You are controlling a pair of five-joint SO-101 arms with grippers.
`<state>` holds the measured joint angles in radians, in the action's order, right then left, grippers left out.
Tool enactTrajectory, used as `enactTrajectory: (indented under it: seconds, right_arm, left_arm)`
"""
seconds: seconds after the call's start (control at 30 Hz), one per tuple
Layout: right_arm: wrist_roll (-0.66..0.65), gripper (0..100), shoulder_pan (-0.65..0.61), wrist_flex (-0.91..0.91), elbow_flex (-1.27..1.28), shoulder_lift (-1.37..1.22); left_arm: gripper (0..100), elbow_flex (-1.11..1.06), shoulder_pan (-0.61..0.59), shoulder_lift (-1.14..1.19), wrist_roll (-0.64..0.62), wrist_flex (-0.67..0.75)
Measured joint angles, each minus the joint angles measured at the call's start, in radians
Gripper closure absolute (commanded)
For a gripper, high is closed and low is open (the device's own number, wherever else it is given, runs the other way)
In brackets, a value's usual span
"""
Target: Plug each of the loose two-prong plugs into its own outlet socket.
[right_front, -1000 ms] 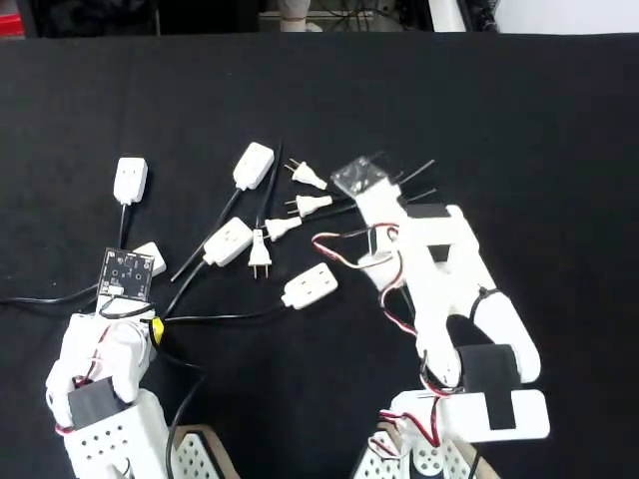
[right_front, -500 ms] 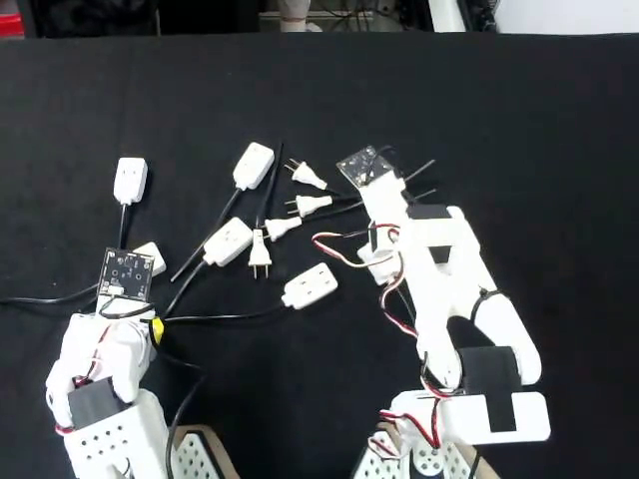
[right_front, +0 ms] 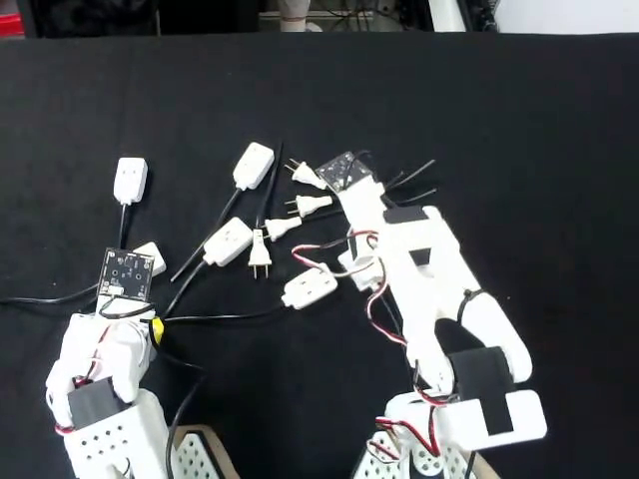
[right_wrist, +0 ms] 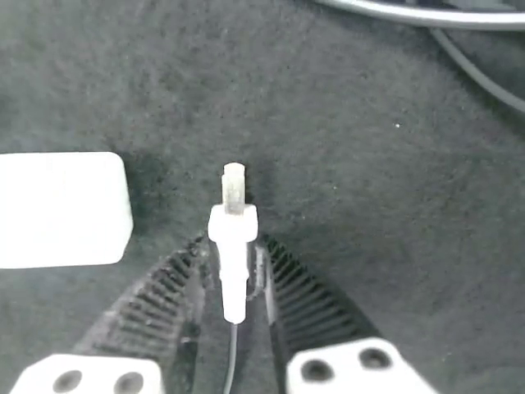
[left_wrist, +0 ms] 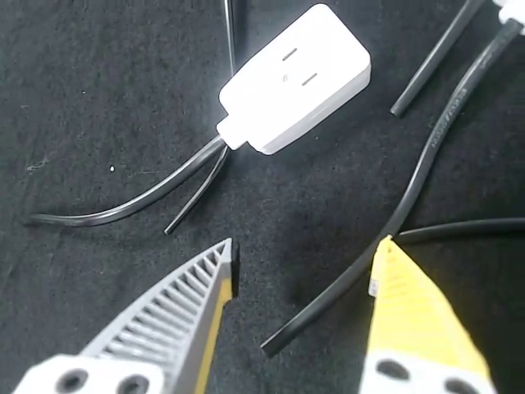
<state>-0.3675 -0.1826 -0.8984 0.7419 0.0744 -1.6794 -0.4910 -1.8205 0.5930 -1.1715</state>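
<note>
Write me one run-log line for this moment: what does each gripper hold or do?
right gripper: shut on plug | white socket: beside plug, apart | left gripper: open, near second socket

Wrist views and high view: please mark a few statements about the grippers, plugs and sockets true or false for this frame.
1. The right gripper has a plug between its fingers. True.
2. The left gripper is shut. False: it is open, holding nothing.
3. The socket in the left wrist view has a plug in it. False: both slots are empty.
4. A loose plug lies on the table. True.
</note>
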Motion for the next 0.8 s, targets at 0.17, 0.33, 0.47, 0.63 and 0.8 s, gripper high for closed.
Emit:
enactTrajectory:
  seconds: [0.17, 0.33, 0.47, 0.63, 0.8]
  right_arm:
    - [0.008, 98.5, 0.000, 0.002, 0.014, 0.008]
    - [0.009, 98.6, 0.000, 0.003, 0.029, 0.012]
    - [0.009, 98.6, -0.002, -0.002, 0.041, 0.037]
    - [0.006, 98.7, -0.005, -0.167, -0.087, 0.110]
    - [0.009, 98.7, -0.002, -0.399, -0.342, 0.249]
  left_arm:
    - [73, 0.000, 0.000, 0.000, 0.000, 0.000]
    - [73, 0.000, 0.000, 0.000, 0.000, 0.000]
    - [73, 0.000, 0.000, 0.000, 0.000, 0.000]
    - [73, 0.000, 0.000, 0.000, 0.000, 0.000]
    - [73, 0.000, 0.000, 0.000, 0.000, 0.000]
